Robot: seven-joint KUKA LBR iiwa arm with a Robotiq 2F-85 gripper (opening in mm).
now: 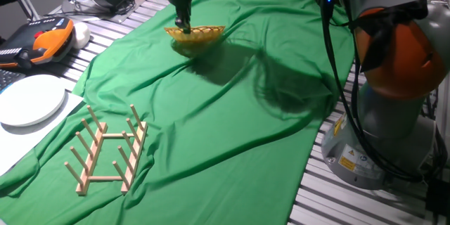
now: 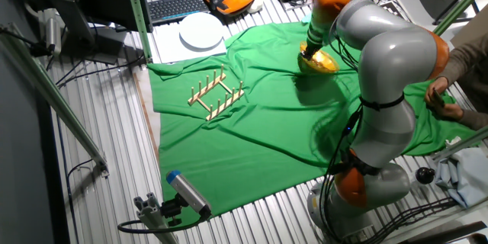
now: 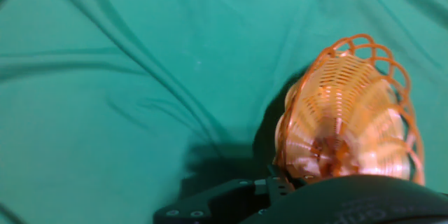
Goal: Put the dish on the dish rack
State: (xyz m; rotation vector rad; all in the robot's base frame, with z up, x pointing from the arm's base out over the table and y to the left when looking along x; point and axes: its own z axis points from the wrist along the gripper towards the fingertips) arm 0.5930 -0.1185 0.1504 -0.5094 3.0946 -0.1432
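Note:
The dish (image 1: 200, 37) is a golden wicker basket with open lattice sides, hanging a little above the green cloth (image 1: 232, 133) at the far side of the table, with its shadow beneath. My gripper (image 1: 183, 24) comes down from above and is shut on the dish's near rim. The other fixed view shows the dish (image 2: 320, 63) under the gripper (image 2: 309, 50). In the hand view the dish (image 3: 350, 112) fills the right side, held at its edge by the gripper (image 3: 285, 176). The dish rack (image 1: 109, 148), light wood with upright pegs, lies on the cloth near the front left, far from the dish; it is the rack (image 2: 216, 95) in the other fixed view.
A white plate (image 1: 28, 100) rests on white paper left of the cloth. An orange teach pendant (image 1: 46, 42) lies behind it. The arm's own base (image 1: 394, 84) stands at the right edge. The cloth is wrinkled with raised folds.

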